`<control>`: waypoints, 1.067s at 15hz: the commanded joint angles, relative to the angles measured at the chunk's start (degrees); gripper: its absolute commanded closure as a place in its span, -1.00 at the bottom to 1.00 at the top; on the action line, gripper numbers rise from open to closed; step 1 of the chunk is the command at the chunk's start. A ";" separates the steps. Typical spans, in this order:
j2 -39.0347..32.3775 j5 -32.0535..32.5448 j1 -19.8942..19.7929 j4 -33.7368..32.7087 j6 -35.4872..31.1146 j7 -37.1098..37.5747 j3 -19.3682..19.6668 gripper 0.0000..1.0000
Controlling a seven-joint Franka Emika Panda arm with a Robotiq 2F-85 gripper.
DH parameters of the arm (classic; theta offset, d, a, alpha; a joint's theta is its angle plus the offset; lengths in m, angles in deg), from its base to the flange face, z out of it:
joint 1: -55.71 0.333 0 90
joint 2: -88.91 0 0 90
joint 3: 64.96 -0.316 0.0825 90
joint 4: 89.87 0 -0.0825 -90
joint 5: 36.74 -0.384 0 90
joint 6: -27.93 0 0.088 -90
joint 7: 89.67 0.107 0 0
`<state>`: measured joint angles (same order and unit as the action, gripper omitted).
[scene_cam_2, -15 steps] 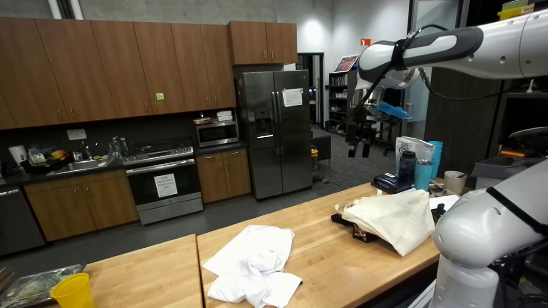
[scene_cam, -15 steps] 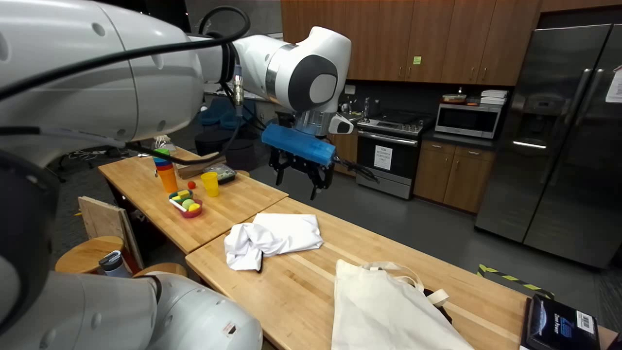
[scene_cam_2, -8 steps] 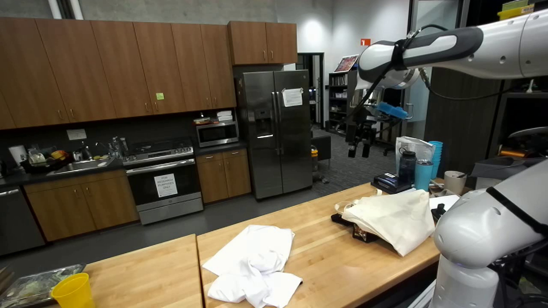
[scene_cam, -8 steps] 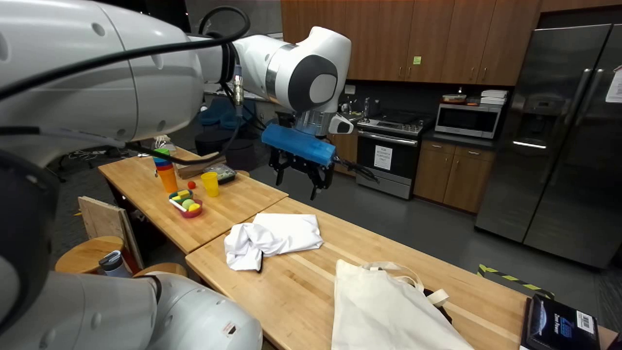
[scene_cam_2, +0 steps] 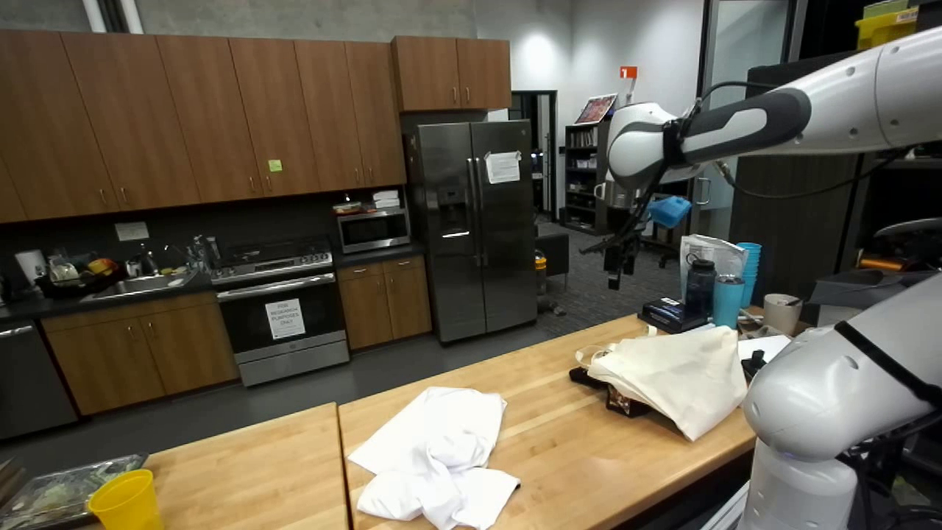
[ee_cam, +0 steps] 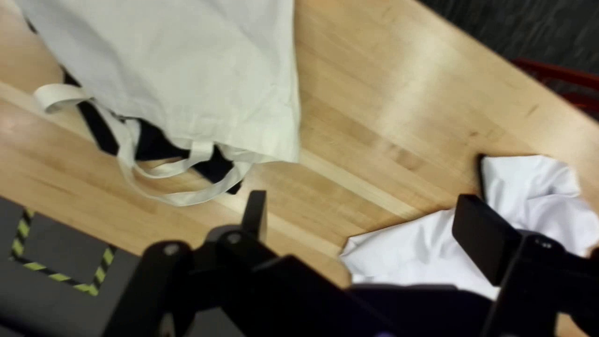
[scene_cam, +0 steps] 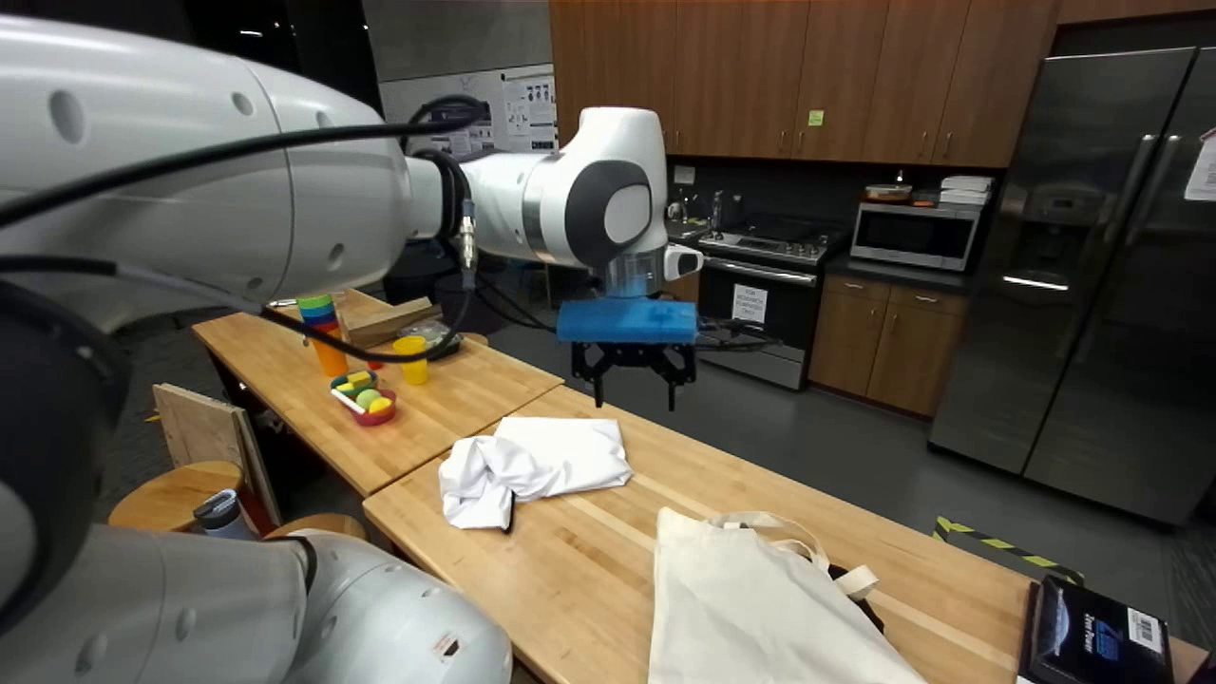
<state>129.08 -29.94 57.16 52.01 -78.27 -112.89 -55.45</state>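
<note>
My gripper [scene_cam: 635, 407] hangs above the wooden table [scene_cam: 579, 579], fingers pointing down and spread apart, nothing between them. It carries a blue cover [scene_cam: 627, 321] in both exterior views. A crumpled white cloth [scene_cam: 560, 456] lies nearest, below the gripper; in the wrist view that cloth [ee_cam: 412, 252] shows beyond the gap and partly behind one of the fingers [ee_cam: 484, 238]. A cream tote bag [ee_cam: 187, 70] with loop handles lies flat over something black, mostly hidden; the same bag [scene_cam_2: 677, 375] is by the arm's base in an exterior view. The gripper touches neither.
A second table section holds a yellow cup [scene_cam: 411, 359], stacked coloured cups [scene_cam: 328, 347], and small bowls [scene_cam: 366, 404] with play food. Beyond the bag stand a black box [scene_cam_2: 666, 315], a dark bottle [scene_cam_2: 699, 291] and blue cups [scene_cam_2: 728, 302]. A cable loops along the arm.
The arm has come down somewhat, and the gripper has turned from a slant to level, moving slightly right in an exterior view. Its fingers stay spread. Cloth and bag have not moved.
</note>
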 commanded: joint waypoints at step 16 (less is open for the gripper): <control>-9.98 0.80 -10.66 8.88 -19.24 14.31 1.79 -1.00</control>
<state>119.15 -28.78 47.06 60.98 -97.60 -98.29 -53.12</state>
